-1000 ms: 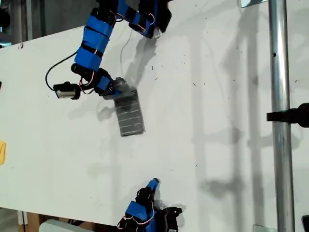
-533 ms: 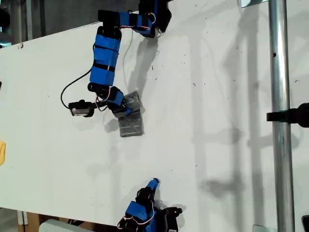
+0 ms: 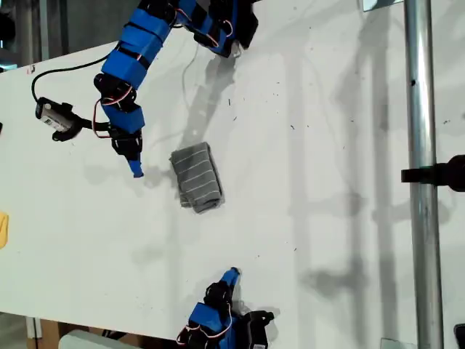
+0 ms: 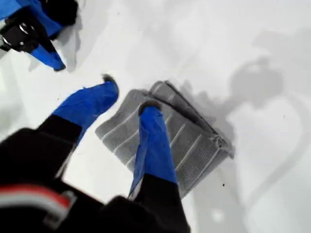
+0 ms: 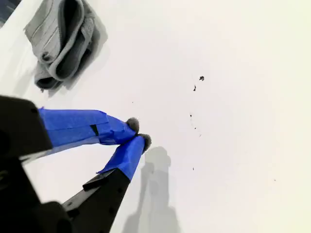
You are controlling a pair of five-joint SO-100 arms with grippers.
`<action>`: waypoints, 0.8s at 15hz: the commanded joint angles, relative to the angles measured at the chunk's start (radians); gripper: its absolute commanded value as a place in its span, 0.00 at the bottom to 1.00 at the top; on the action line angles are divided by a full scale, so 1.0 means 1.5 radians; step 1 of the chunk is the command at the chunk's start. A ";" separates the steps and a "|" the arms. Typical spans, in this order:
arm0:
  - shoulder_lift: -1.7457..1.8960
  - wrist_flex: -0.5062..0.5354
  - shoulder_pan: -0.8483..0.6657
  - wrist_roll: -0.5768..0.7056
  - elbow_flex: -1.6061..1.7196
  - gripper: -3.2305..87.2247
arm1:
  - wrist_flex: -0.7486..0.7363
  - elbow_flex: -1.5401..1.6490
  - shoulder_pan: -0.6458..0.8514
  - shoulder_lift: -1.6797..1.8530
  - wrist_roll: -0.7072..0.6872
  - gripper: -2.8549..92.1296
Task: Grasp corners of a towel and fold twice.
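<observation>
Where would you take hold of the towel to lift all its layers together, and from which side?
I'd pinch the towel at its layered edge, where the folded plies stack openly. That edge appears to face my second gripper, so come in low from the exterior view's left, with one jaw sliding under the stack. That gripper is shut and must open first.
</observation>
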 commanded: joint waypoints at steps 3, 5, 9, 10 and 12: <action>0.005 -0.001 -0.027 -0.005 0.005 0.04 | 0.007 0.501 0.053 0.374 0.081 0.03; 0.005 -0.001 -0.013 -0.013 0.005 0.05 | 0.069 0.748 0.099 0.676 0.133 0.03; 0.005 -0.001 -0.024 0.066 0.005 0.05 | 0.219 0.974 0.118 1.058 0.237 0.03; 0.005 -0.001 -0.024 0.128 0.005 0.05 | 0.279 0.982 0.077 1.053 0.381 0.06; 0.005 -0.006 -0.020 0.358 0.007 0.05 | 0.290 0.982 0.033 1.058 0.456 0.06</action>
